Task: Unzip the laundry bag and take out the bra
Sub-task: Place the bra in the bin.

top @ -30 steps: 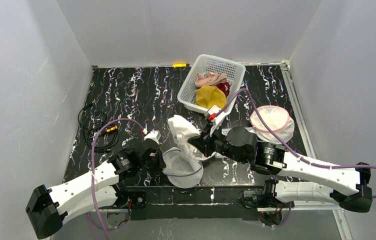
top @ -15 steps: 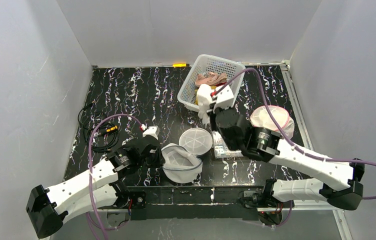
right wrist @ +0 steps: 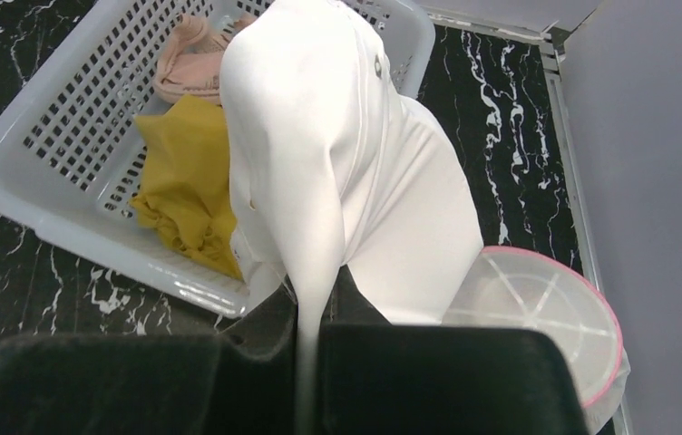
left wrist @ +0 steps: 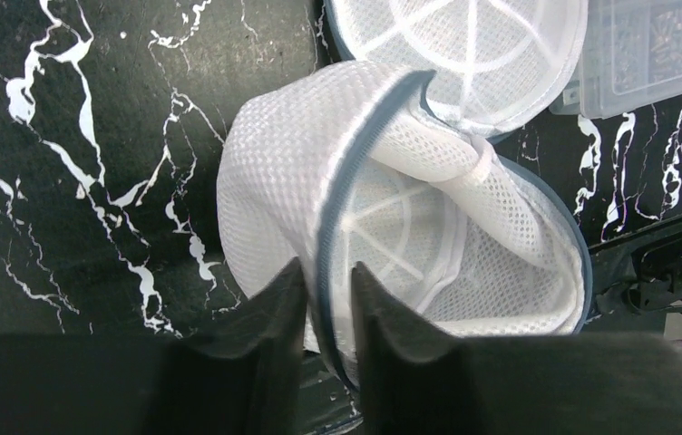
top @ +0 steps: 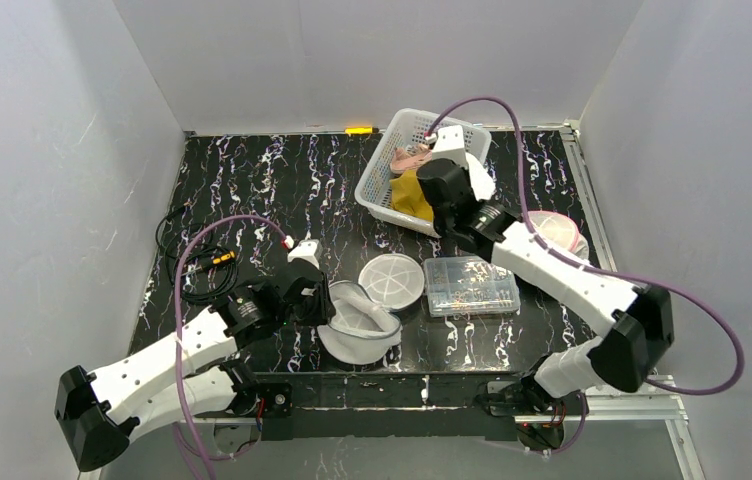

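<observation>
No writing, label, brand mark, number or sign can be read in any of the views. The clear compartment box [top: 471, 286] on the desk [top: 252, 180], ahead and to the right of the left hand [left wrist: 326, 272], holds small pieces too fine to show any print.

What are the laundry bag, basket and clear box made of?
Laundry bag: white fine mesh fabric, likely polyester, matte; the open holes show up close. Basket: white moulded plastic, slightly glossy; rigid lattice walls. Clear box: transparent hard plastic, probably; contents show through.
</observation>
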Controlling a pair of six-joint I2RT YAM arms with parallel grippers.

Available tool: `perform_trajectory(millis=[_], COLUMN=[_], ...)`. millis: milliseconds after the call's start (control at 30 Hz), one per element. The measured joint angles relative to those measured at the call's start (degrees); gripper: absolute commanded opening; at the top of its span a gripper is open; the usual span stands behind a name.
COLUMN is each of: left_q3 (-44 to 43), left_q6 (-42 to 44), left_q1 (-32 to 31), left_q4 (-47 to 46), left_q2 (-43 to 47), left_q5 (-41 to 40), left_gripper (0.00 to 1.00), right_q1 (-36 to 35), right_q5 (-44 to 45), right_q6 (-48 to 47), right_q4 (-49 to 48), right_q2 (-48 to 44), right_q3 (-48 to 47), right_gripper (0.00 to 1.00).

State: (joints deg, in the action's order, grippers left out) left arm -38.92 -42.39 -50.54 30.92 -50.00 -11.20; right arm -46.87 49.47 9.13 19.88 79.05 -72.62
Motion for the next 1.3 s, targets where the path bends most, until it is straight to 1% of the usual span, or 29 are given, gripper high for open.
perform_trajectory(millis=[67,133,267,433,700,933,1300], left_q3=[-0.33,-0.55,-0.59,-1.2,-2.84,-2.82,-2.34], left_q6=[0.48,0.52,0.44,0.39,0.37,0.13,-0.76], left_q1=[0.0,0.0,0.0,0.0,0.0,0.0,0.0], left_q4=[0.83,1.46,2.56,3.28,4.76,5.9,5.92], left_q2=[0.0,0.39,3.54,7.58,8.68,10.05,10.25], left_q5=[0.07,0.17,0.74,1.11,0.28,-0.39,-0.42], left_gripper=[0.47,0.54,0.61,0.62,0.62,0.62,0.61], right_q1=[0.76,1.6,3.34,6.25,9.86,9.68,9.18], right_q5=[0.57,1.18,1.18,0.48,-3.3,-7.58,-9.64], right_q6=[-1.03,-2.21,-3.82,-5.31,-6.51,-6.23,-4.33], right_q4=[-0.55,-1.09,-2.58,-4.66,-6.8,-5.9,-5.95], right_q2=[2.84,5.57,8.63,11.93,21.53,27.12,27.43], right_q3=[-1.77,-4.02,-7.3,-12.76,-21.66,-22.08,-18.82], right_gripper=[0.01,0.01,0.01,0.01,0.01,0.01,0.01])
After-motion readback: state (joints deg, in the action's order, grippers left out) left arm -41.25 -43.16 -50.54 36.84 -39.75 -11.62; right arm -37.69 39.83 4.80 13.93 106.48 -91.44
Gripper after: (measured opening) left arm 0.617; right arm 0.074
